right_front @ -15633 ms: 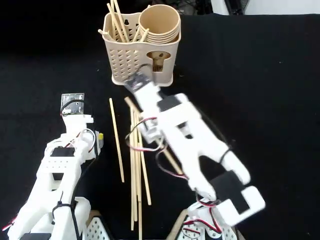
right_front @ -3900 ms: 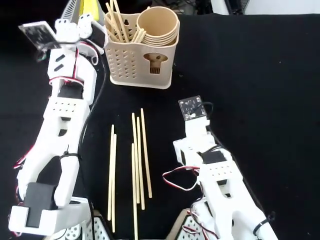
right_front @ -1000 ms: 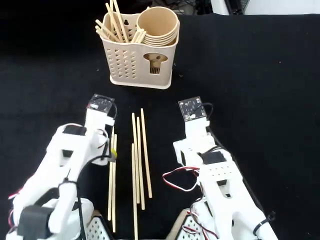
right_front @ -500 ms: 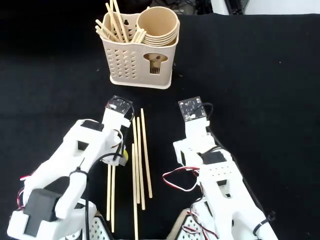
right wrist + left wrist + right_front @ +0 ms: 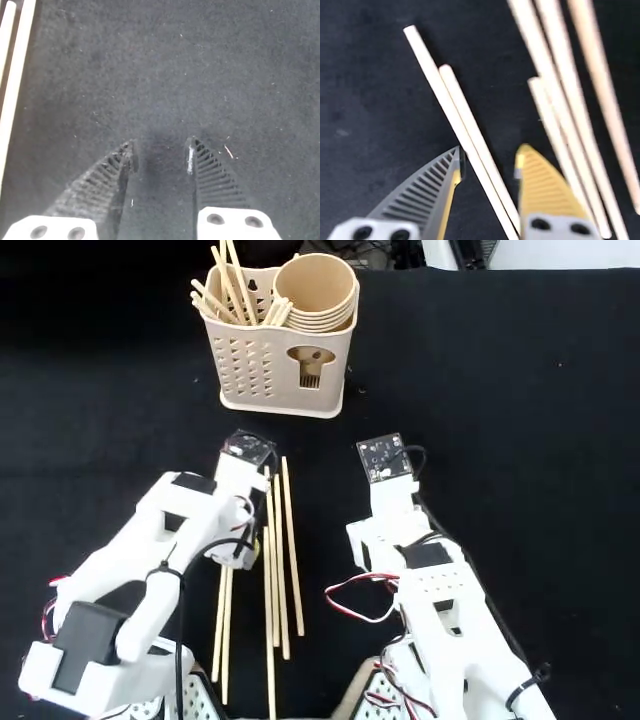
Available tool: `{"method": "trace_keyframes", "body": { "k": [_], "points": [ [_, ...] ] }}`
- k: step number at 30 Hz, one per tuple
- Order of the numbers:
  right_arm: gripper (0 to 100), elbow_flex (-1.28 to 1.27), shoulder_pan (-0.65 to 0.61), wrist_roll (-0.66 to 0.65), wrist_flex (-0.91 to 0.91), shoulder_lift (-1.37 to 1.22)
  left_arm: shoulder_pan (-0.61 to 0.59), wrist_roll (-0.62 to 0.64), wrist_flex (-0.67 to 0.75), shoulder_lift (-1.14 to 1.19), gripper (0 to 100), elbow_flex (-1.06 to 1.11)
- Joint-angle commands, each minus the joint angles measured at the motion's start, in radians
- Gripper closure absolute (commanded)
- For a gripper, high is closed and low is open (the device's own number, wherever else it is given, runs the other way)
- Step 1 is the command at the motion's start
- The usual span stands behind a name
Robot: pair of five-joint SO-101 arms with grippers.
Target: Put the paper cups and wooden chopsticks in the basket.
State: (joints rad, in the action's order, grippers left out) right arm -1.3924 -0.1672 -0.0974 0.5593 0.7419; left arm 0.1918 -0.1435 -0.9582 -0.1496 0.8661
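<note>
Readable text: none can be made out.
basket (image 5: pixel 250 360): plain perforated walls; the front wall has one cut-out figure (image 5: pixel 312 362), a shape rather than a letter or number.
left wrist board (image 5: pixel 247 448): small marks on its dark face, too small to read.
right wrist board (image 5: pixel 383 457): small marks on its dark face, too small to read.
</note>
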Motion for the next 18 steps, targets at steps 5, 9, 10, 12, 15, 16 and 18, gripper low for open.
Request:
{"method": "trace_keyframes", "body": {
  "k": [5,9,10,12,15,16,18],
  "points": [
    [82.5,0.007,0.005,0.000,-0.020,0.024,-0.001,0.002,0.009,0.005,89,-0.028],
    [82.5,0.007,0.005,0.000,-0.020,0.024,-0.001,0.002,0.006,0.005,89,-0.035],
    [82.5,0.007,0.005,0.000,-0.020,0.024,-0.001,0.002,0.002,0.005,89,-0.041],
    [82.5,0.007,0.005,0.000,-0.020,0.024,-0.001,0.003,0.002,0.005,89,-0.045],
    [82.5,0.007,0.005,0.000,-0.020,0.024,0.015,0.005,0.002,-0.005,89,-0.044],
    [82.5,0.007,0.005,0.000,-0.020,0.024,0.028,0.005,0.000,-0.015,89,-0.039],
    [82.5,0.007,0.005,0.000,-0.020,0.024,0.071,0.008,-0.021,-0.051,89,-0.025]
  ]
}}
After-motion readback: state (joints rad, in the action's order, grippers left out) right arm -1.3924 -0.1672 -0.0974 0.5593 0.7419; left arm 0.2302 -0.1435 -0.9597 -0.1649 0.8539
